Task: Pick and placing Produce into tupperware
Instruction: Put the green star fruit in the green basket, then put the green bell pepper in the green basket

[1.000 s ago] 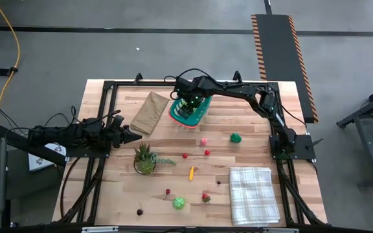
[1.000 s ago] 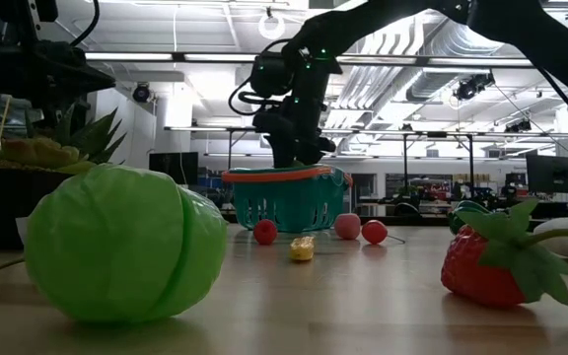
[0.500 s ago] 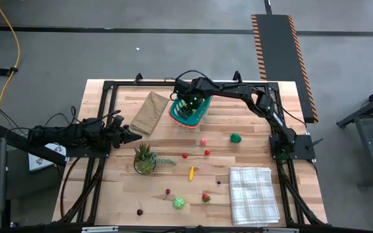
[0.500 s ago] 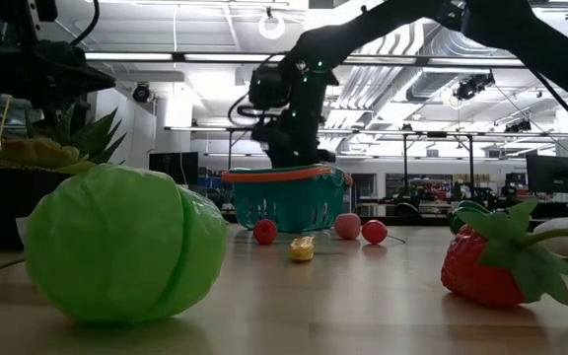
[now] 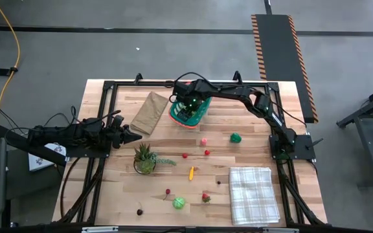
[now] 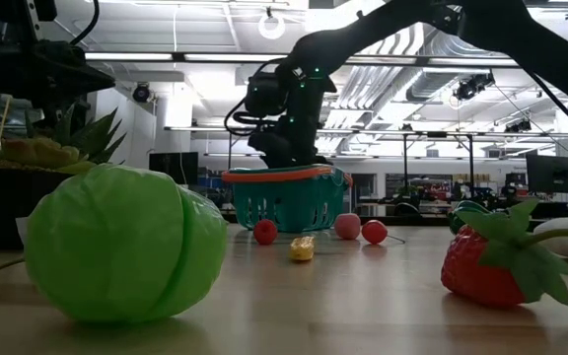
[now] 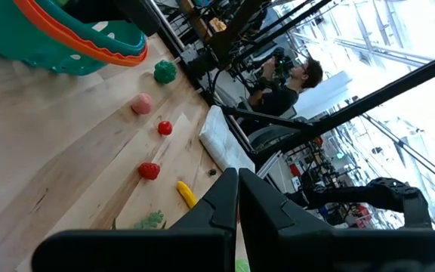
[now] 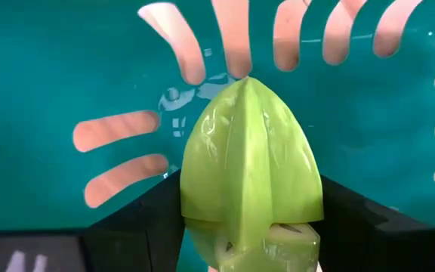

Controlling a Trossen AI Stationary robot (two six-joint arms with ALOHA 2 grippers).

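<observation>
The tupperware (image 5: 199, 117), a teal basket with an orange-red rim, stands at the table's far middle, and shows in the low view as the tupperware (image 6: 286, 202). My right gripper (image 5: 188, 103) points down into it, shut on a light green ridged piece of produce (image 8: 248, 151), just above the slotted teal floor. More produce lies on the table: a pink piece (image 5: 204, 140), a dark green piece (image 5: 236, 137), a yellow piece (image 5: 192, 172), a green cabbage (image 5: 179, 203) and a strawberry (image 5: 206, 197). My left gripper (image 5: 135, 136) waits shut at the table's left side. My right gripper pinches the green piece's lower flanks (image 8: 195, 219) between its two fingers (image 8: 138, 223), one on each side. The fingers come from above, pointing down into the tupperware. The piece's pointed end leads toward the basket floor; whether it touches the floor, I cannot tell.
A brown paper bag (image 5: 149, 111) lies left of the tupperware. A spiky potted plant (image 5: 145, 158) stands left of centre, and a checked cloth (image 5: 254, 194) lies at the near right. Small red pieces (image 5: 207, 153) are scattered mid-table. A person (image 7: 293, 83) stands beyond the table.
My right gripper has sunk a little deeper into the tupperware with the green piece still between its fingers. The tupperware and the loose produce have stayed where they were.
</observation>
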